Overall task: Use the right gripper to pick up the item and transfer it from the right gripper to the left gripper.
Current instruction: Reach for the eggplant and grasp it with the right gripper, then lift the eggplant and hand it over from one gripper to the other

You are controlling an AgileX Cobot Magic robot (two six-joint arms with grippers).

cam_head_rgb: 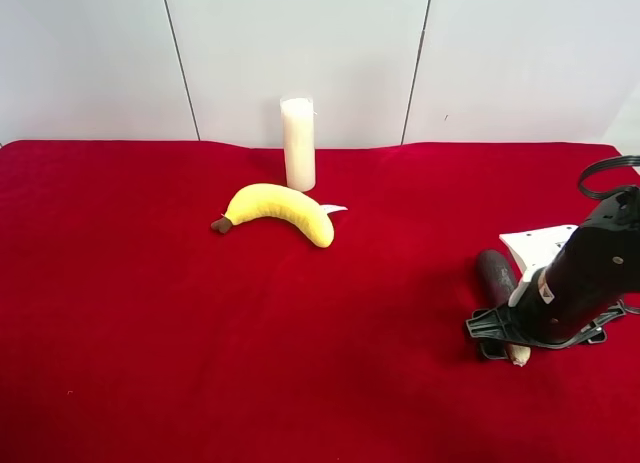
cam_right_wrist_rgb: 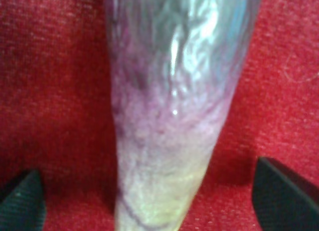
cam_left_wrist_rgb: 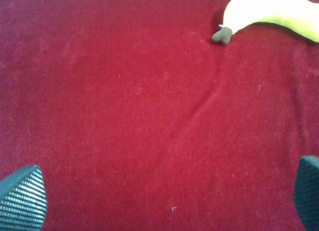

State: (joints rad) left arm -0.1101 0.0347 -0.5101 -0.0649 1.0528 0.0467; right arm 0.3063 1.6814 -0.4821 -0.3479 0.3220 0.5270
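Eggplant toy (cam_head_rgb: 494, 275) lies on your red surface (cam_head_rgb: 150, 333), at the exterior high view's right. Your right gripper (cam_head_rgb: 502, 333) is low over its pale end, fingers (cam_right_wrist_rgb: 22, 201) released, one on each side and not touching it. Your left gripper (cam_left_wrist_rgb: 164, 198) is spread wide over bare cloth, grasping nothing. The banana (cam_head_rgb: 280, 209) and the candle (cam_head_rgb: 298, 143) sit well apart from the toy.

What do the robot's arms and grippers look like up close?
The right arm is thick and black, with a white bracket, a small orange-and-white sticker and a looping black cable. The right gripper and left gripper have dark fingertips with a fine ribbed texture. The left arm itself is out of view.
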